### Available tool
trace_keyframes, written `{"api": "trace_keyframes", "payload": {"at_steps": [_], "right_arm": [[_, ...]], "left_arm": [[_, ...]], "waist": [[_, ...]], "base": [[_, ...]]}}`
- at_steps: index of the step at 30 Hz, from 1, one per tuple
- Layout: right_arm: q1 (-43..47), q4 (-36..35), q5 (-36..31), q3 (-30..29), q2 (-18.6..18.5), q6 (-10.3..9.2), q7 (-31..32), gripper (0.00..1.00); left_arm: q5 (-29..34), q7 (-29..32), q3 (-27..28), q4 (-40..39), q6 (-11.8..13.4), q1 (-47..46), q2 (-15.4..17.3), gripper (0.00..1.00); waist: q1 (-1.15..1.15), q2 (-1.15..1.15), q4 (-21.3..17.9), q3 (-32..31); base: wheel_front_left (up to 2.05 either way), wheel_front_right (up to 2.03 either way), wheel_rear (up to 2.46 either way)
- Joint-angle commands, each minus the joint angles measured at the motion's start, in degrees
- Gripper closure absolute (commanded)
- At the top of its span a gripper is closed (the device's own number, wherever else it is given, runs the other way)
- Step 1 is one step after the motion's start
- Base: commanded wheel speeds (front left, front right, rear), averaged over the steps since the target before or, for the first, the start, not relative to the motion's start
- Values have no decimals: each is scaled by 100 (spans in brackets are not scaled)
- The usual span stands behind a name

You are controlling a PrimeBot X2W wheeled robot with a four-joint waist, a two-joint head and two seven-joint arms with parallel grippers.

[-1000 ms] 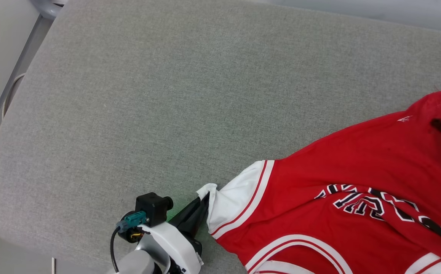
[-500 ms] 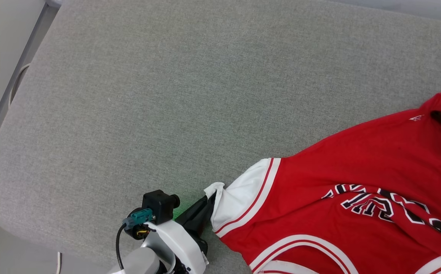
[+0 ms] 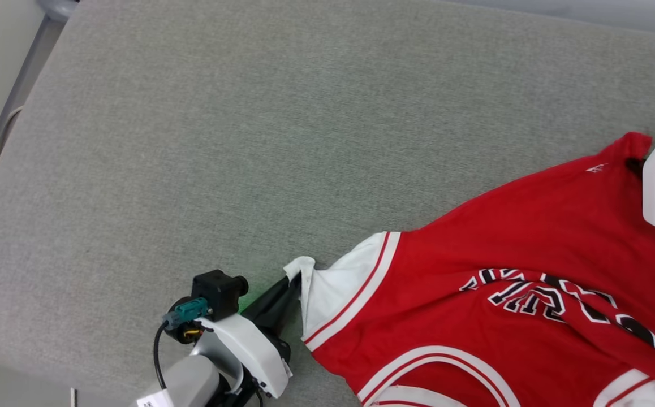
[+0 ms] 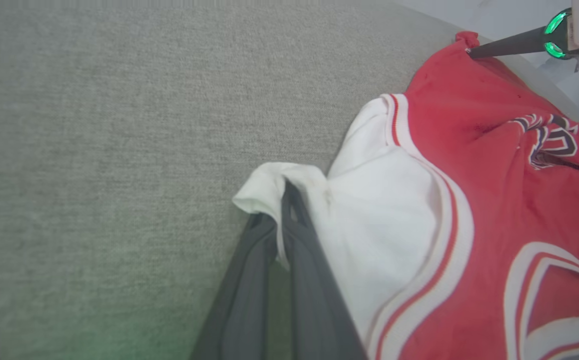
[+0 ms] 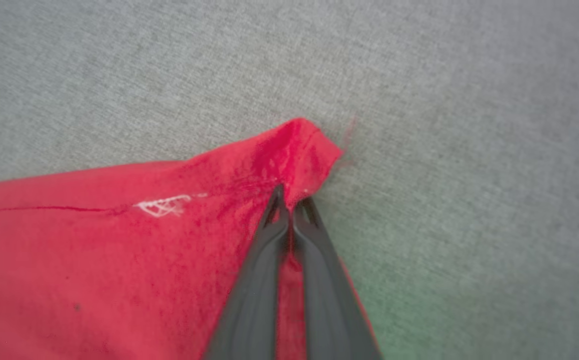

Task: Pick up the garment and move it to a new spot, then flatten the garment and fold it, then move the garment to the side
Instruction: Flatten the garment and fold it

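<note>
The red jersey (image 3: 503,237) lies on the right part of the grey padded table (image 3: 248,141), running off the lower right of the head view, with its black white-edged lettering (image 3: 537,294) facing up. Near the table's front edge, the left gripper (image 4: 282,200) has its jaws pressed together on the bunched outer end of the white sleeve (image 4: 379,210), and a small flap of white cloth curls over the fingertips. Farther back and to the right, the right gripper (image 5: 292,200) pinches a red corner of the jersey, jaws closed tight on the cloth, with a small white mark (image 5: 164,205) just beside the pinched spot. The jersey stretches between the two grips, its body resting on the padding.
</note>
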Motion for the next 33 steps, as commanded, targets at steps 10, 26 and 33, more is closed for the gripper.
{"api": "trace_keyframes", "payload": {"at_steps": [10,26,33], "right_arm": [[-431,-28,336,296,-76,-13,-842,100],[-1460,-270,1004,285,230,-12,-1777,100],[-2147,-100,1056,249,445,-11,-1966,100]], "left_arm": [[276,3,438,-176,3,-351,321,100],[613,7,1273,-84,11,-2444,675,100],[813,176,1265,202,9,-3651,629,100]], "waist": [[0,0,-569,-151],[0,0,-1274,-561],[0,0,-1435,-785]], "base": [[0,0,0],[0,0,0],[0,0,0]]}}
